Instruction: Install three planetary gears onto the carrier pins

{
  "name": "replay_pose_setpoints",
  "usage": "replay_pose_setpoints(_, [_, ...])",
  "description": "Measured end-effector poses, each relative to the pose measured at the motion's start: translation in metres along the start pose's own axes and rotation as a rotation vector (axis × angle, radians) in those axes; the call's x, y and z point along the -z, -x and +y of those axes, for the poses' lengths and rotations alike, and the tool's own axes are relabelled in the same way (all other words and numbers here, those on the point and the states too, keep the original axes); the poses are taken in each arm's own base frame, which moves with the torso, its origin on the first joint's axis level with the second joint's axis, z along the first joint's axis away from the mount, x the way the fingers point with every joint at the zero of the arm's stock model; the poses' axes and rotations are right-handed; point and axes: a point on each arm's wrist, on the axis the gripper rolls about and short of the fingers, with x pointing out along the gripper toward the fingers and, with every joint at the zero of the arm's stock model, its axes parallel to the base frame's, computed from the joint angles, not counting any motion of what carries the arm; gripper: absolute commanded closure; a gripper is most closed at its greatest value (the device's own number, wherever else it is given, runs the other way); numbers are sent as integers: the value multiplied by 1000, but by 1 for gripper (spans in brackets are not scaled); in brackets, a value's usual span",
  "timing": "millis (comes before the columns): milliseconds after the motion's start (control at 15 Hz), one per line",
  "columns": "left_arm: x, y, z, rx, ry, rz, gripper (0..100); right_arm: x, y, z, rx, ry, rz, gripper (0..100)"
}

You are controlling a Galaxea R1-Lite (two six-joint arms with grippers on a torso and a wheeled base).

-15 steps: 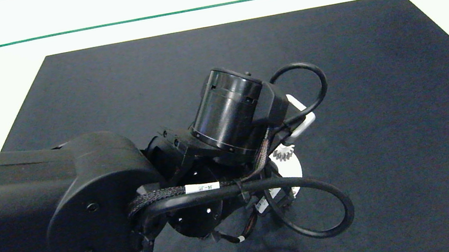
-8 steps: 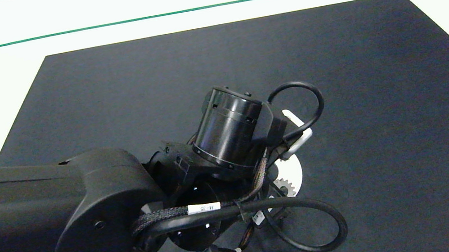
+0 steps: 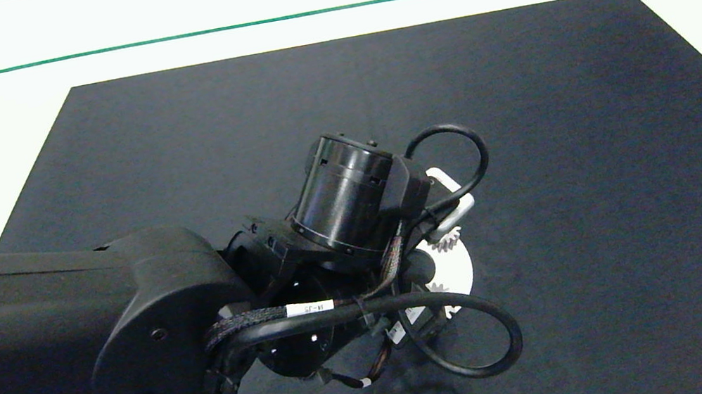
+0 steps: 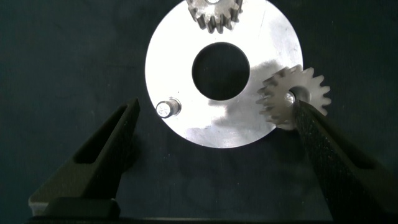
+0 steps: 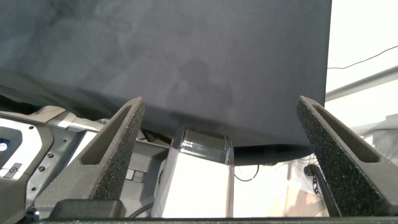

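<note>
Gears first: I count two small silvery metal spur gears seated on the flat white round disc (image 4: 186, 106) with its large centre hole. One gear (image 4: 295, 97) sits over a pin at the disc's rim, its bore showing a bright spot of pin; the other gear (image 4: 214, 14) is cut off by the edge of the left wrist view, so I see only part of its teeth. The third short whitish-silver carrier pin (image 4: 165, 109) stands bare near the disc's rim. I cannot find a third gear in any view.

From the head view most of the disc (image 3: 457, 267) is hidden under my left arm's dark wrist and looping black cables; only a sliver of white and one gear (image 3: 447, 240) at its far edge show clearly.

My left arm reaches in from the left across the black mat (image 3: 559, 119), wrist bent down over the disc. The left gripper (image 4: 224, 124) hangs above the disc with its two fingers spread wide and nothing between them. One finger (image 4: 106, 149) lies just beside the bare pin, outside the disc; the other finger (image 4: 329, 149) overlaps the edge of the seated gear, and I cannot tell if it touches.

The right gripper (image 5: 224, 130) is parked off the mat, fingers wide apart and empty, facing the table's underside and a metal-capped white column (image 5: 196, 174).
</note>
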Motion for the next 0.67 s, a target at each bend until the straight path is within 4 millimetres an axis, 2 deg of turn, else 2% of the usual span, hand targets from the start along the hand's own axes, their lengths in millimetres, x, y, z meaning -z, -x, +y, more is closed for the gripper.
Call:
replay_pose_setpoints(267, [3, -1, 2, 17, 3, 2, 0, 0, 0, 0, 0, 0, 1, 0])
replay_pose_setpoints(467, [0, 7, 7, 8, 4, -18, 0, 0, 0, 0, 0, 0, 0, 0])
replay_pose_setpoints(667, [8, 10, 27, -38, 30, -4, 0, 0, 0, 0, 0, 0, -2, 0])
